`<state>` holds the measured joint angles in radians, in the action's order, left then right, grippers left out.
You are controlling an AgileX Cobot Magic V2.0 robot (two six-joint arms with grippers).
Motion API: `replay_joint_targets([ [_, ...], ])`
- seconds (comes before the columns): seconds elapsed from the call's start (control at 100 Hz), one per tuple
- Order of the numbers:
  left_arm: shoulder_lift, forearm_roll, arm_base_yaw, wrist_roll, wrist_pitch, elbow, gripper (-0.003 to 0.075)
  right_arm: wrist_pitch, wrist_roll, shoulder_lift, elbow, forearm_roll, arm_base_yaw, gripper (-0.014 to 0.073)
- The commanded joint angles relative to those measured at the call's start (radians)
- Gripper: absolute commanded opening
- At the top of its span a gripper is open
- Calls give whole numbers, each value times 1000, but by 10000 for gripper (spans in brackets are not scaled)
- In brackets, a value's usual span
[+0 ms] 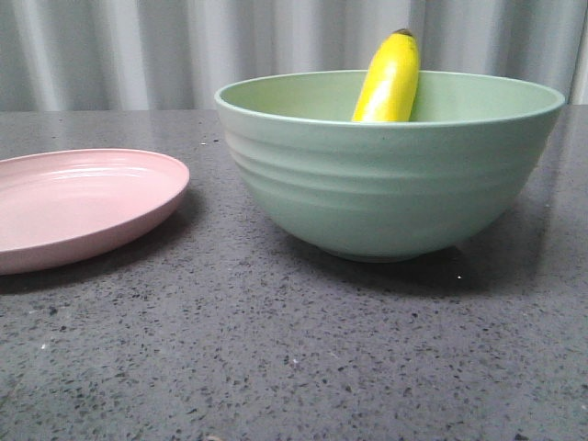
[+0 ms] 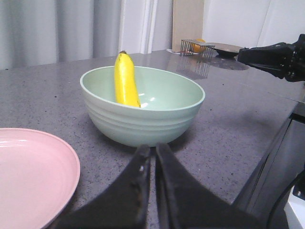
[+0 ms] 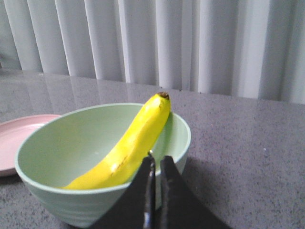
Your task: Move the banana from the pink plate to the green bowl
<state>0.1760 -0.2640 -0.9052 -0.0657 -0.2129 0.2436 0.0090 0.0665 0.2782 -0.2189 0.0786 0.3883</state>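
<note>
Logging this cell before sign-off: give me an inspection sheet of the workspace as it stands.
Surface: dark speckled table, bare patches look clean.
Job's things: banana leaning inside green bowl, tip above the rim; pink plate holds nothing.
Clutter: wire rack and a dark dish far off.
End effectors: left end effector shut; right end effector shut, holding nothing.
Cables: black cable beside the table edge.
Surroundings: grey pleated curtain.

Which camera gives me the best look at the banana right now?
The right wrist view: the banana shows nearly full length, leaning on the green bowl rim. The left wrist view shows its upper part from farther off; the front view shows only the top above the rim.
</note>
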Motion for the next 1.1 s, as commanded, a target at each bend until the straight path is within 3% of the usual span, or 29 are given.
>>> replay_joint_targets([
  [0.0,8,-3,-7,-4,88,15,-20,-90,11,7,-11,-13,-7,-71],
  [0.31,8,-3,-7,-4,90,4,-20,-87,11,7,-6,-13,-7,-71],
  [0.49,7,102,31,-4,266,-20,-20,-87,11,7,-6,-13,-7,-71],
  [0.6,7,117,126,-4,417,-89,-20,-87,11,7,-6,-13,-7,-71],
  [0.74,4,119,304,-2,492,-178,-20,-87,11,7,-6,-13,-7,-71],
  [0.95,-81,140,539,-2,488,-253,-20,-87,11,7,-6,-13,-7,-71],
  [1.09,-150,157,674,-2,349,-255,-20,-87,11,7,-6,-13,-7,-71],
])
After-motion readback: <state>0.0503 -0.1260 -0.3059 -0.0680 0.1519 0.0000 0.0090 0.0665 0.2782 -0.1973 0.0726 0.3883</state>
